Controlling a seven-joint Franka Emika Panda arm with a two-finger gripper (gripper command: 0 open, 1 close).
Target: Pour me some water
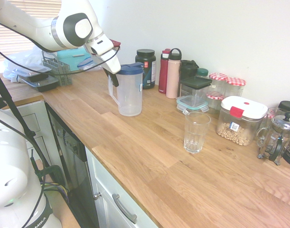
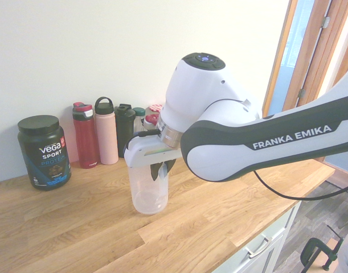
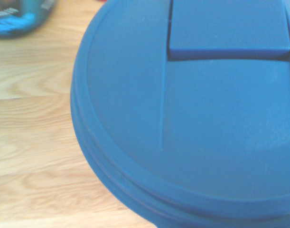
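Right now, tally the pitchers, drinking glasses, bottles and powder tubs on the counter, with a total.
Pitchers: 1, the blue-lidded pitcher
Drinking glasses: 1, the glass
Bottles: 3, the red bottle, pink bottle and black shaker
Powder tubs: 1, the black tub
Total: 6

Black protein tub, red bottle, pink bottle, chickpea container, French press
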